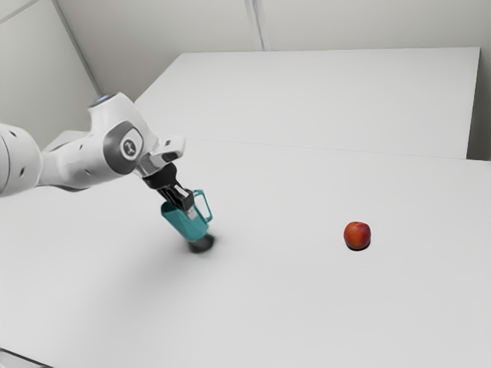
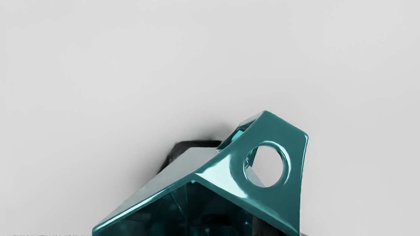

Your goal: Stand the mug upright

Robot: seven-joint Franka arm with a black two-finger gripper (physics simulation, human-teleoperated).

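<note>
The hand (image 1: pixel 191 213) hides part of the one teal mug (image 1: pixel 182 223), the wrist view's edge cuts across its mouth, and I cannot tell how far the hand is open, whether it grips the mug, or whether the base touches the surface (image 1: pixel 276 299). The mug leans at the hand, its long axis slanting, mouth raised toward the arm, base low toward the exterior view's right, handle on its upper side. One red fruit (image 1: pixel 357 235) sits well apart.

the wrist view's bottom edge cut off part of the mug (image 2: pixel 277 200); the exterior view's left edge cropped the arm (image 1: pixel 84 159). the gripper (image 1: pixel 191 212) partly covered the mug.
</note>
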